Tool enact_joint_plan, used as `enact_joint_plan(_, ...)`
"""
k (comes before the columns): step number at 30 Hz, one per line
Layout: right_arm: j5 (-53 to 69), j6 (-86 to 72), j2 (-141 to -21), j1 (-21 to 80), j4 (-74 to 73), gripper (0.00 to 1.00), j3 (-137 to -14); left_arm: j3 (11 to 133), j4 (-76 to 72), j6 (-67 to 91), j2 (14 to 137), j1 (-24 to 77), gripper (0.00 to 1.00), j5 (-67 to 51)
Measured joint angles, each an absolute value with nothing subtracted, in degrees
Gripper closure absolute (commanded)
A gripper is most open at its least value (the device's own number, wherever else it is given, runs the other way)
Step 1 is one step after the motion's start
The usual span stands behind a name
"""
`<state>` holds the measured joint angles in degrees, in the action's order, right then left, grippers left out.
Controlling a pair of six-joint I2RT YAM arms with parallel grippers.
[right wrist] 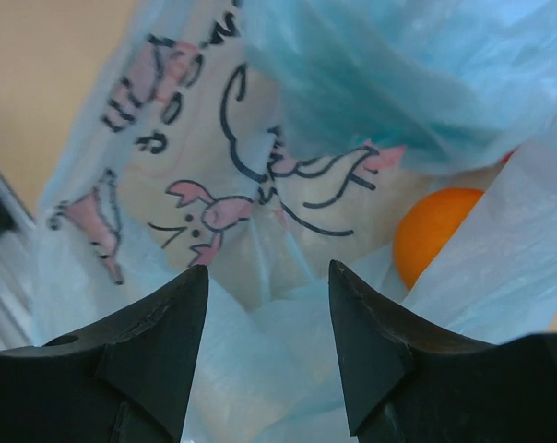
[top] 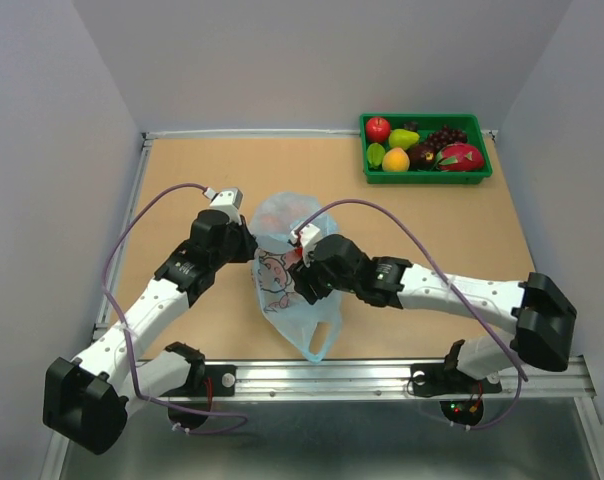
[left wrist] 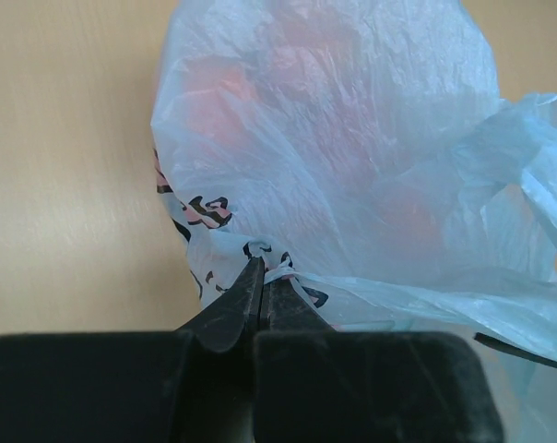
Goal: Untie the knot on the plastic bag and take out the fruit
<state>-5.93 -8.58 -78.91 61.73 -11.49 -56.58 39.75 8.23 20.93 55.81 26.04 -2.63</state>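
Observation:
The light blue plastic bag [top: 278,214] with its pink cartoon print lies in the middle of the table. My left gripper [top: 250,242] is at the bag's left side. In the left wrist view it [left wrist: 263,266] is shut on a twisted fold of the bag [left wrist: 352,138]. My right gripper [top: 300,278] is over the bag's right side. In the right wrist view it [right wrist: 267,269] is open, with bag plastic [right wrist: 260,120] between and under the jaws. An orange fruit [right wrist: 442,233] shows through the bag. I cannot make out the knot; a handle loop [top: 318,342] trails toward the near edge.
A green tray [top: 427,178] with several fruits stands at the back right corner. Grey walls close in the table on three sides. A metal rail [top: 382,375] with the arm bases runs along the near edge.

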Motion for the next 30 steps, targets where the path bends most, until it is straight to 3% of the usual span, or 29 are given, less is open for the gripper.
enact_joint_plan(8, -17.61, -8.84, -88.66, 61.91, -12.47, 0.39, -56.6, 39.75, 8.51, 20.93, 55.81, 26.04, 0.96, -1.67)
enact_joint_plan(19, -35.97, -9.06, -90.06, 61.91, -12.86, 0.18, -56.71, 39.75, 8.54, 20.88, 55.83, 26.04, 0.96, -1.5)
enact_joint_plan(25, -37.74, -10.33, -92.47, 60.01, -12.47, 0.11, -56.71, 39.75, 8.51, 20.88, 56.4, 26.04, 0.96, -2.17)
enact_joint_plan(30, -36.23, -11.42, -97.03, 57.19, -11.46, 0.11, -56.47, 39.75, 8.54, 20.86, 56.66, 26.04, 0.96, -2.74)
